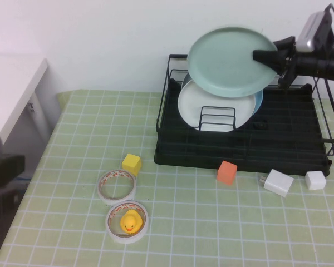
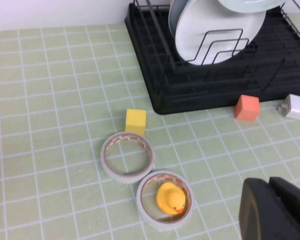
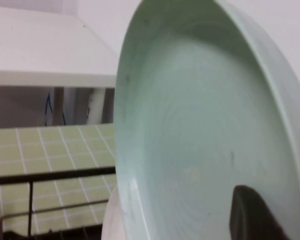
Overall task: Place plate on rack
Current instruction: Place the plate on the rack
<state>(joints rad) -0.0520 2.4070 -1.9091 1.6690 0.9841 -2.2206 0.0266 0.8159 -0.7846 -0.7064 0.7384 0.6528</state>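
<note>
The pale mint-green plate point(image 1: 229, 61) hangs tilted in the air above the back of the black wire rack point(image 1: 289, 146). My right gripper point(image 1: 267, 57) is shut on the plate's right rim. In the right wrist view the plate point(image 3: 200, 125) fills the picture, with one dark finger point(image 3: 252, 215) lying on its inner face. A white plate point(image 1: 214, 107) stands upright in the rack's dividers with a sky-blue plate behind it. My left gripper point(image 2: 277, 210) is parked high over the table at the near left, away from the rack, fingers together and empty.
On the green checked cloth lie a yellow cube point(image 1: 131, 163), two tape rolls point(image 1: 117, 185), one holding a yellow duck point(image 1: 130, 222), an orange cube point(image 1: 227, 172), a white charger point(image 1: 278, 182) and a white cube point(image 1: 315, 179). A white shelf point(image 1: 11, 89) stands far left.
</note>
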